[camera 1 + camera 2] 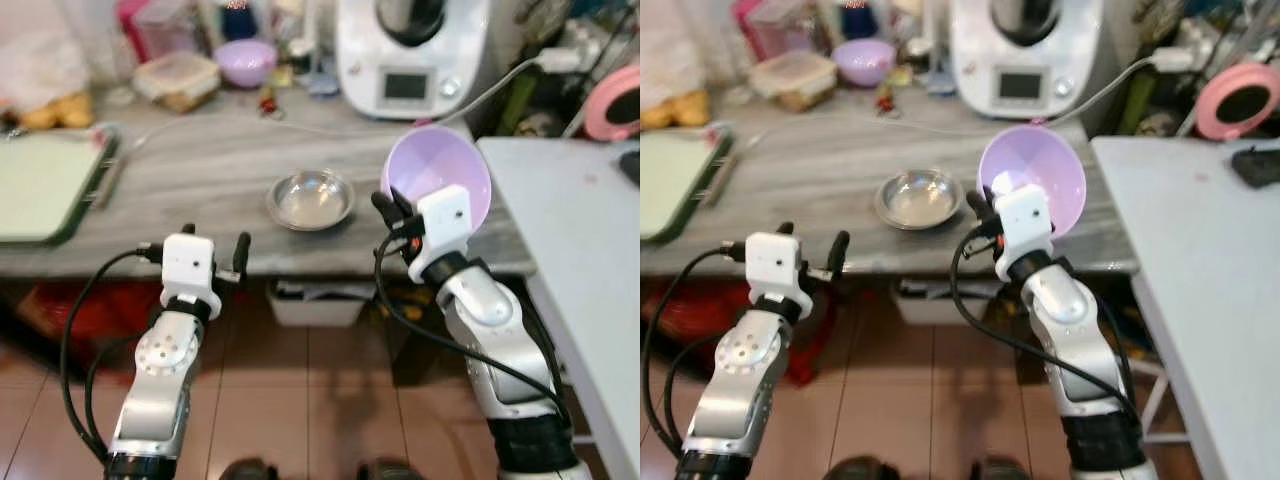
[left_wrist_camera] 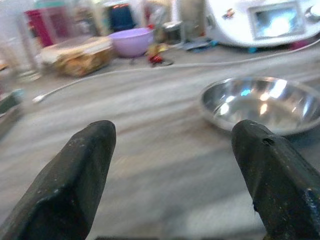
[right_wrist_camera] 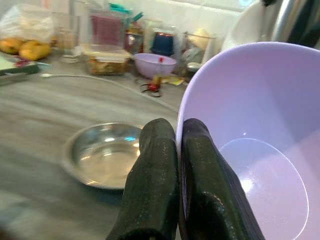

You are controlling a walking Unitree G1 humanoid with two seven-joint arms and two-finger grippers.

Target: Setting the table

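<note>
My right gripper (image 1: 393, 208) is shut on the rim of a lilac plastic bowl (image 1: 445, 176), held tilted up above the front right of the grey counter (image 1: 200, 170); the wrist view shows both fingers (image 3: 165, 170) pinching the rim of the lilac bowl (image 3: 260, 165). A steel bowl (image 1: 311, 198) sits on the counter just left of it, also seen as the steel bowl (image 2: 262, 102). My left gripper (image 1: 214, 248) hovers open at the counter's front edge, its fingers (image 2: 75, 170) empty and apart.
A white kitchen machine (image 1: 410, 50) stands at the back with a cable across the counter. A second lilac bowl (image 1: 246, 60), a food container (image 1: 178, 78) and jars line the back. A green tray (image 1: 45, 180) lies left. A white table (image 1: 580, 260) stands right.
</note>
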